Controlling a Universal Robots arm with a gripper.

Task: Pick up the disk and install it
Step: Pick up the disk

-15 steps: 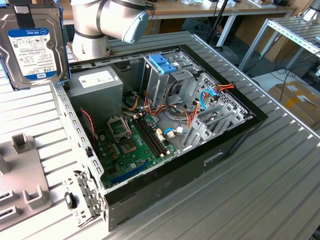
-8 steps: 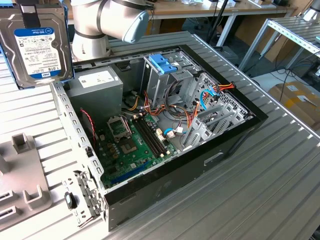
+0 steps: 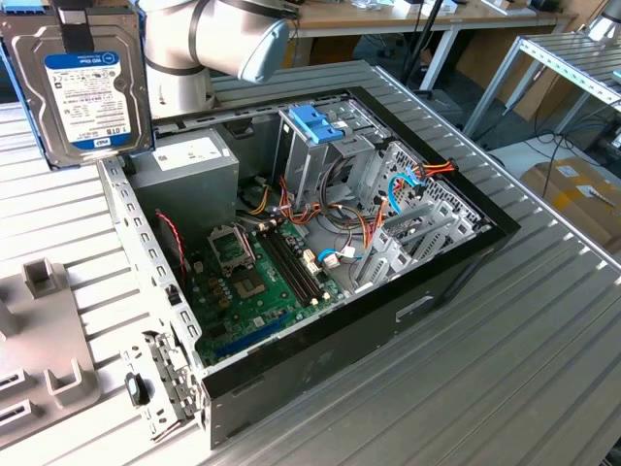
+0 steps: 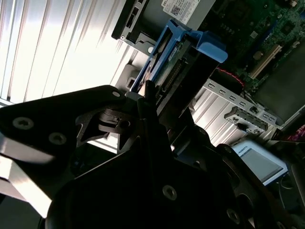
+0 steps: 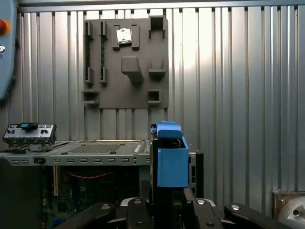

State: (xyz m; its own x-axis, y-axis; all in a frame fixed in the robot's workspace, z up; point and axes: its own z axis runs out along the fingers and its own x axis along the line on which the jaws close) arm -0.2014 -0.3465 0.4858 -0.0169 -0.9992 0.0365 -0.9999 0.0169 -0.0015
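- Hard to read: the disk (image 3: pixel 92 83) sits at the upper left of the exterior view, label to the camera, its top cut off by the frame edge. In both wrist views the spot where the pads meet it is buried in dark linkage.
- The count: one disk, one open computer case (image 3: pixel 456 262), one blue bracket (image 3: pixel 315 124) inside it, one grey box (image 3: pixel 189 160) with a white label.
- The gripper (image 5: pixel 167 210) has its jaws pinching the disk, which stands edge-on between them, blue rail frame outermost, by the case's edge.
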